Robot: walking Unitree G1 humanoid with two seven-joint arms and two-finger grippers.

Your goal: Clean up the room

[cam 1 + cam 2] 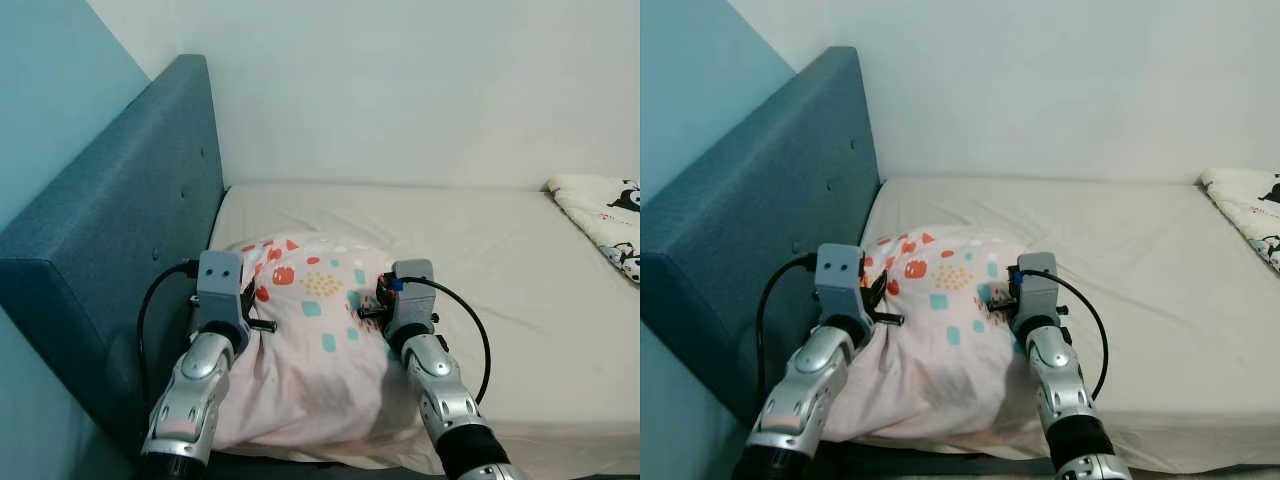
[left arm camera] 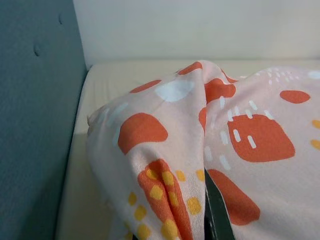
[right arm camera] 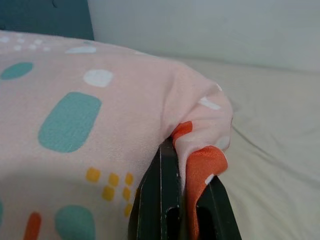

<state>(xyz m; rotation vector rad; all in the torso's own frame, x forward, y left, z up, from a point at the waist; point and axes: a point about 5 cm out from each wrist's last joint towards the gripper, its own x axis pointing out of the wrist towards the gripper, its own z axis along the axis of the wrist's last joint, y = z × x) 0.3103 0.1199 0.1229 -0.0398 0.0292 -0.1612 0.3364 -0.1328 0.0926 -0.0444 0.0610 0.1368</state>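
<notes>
A pale pink pillow [image 1: 310, 330] with orange, teal and yellow patches lies on the bed next to the blue headboard. Both my arms reach out to it. My left gripper [image 1: 250, 300] is at the pillow's left edge, shut on a fold of its cover [image 2: 170, 195]. My right gripper [image 1: 372, 300] is at the pillow's right edge, its two black fingers [image 3: 165, 200] pinching a corner of the cover [image 3: 200, 165]. The pillow bulges between the two grippers, its near end hanging over the bed's front edge.
The beige mattress [image 1: 480, 250] stretches to the right. A padded blue headboard [image 1: 130, 230] runs along the left side. A white wall stands behind the bed. A panda-print blanket [image 1: 605, 215] lies at the far right edge.
</notes>
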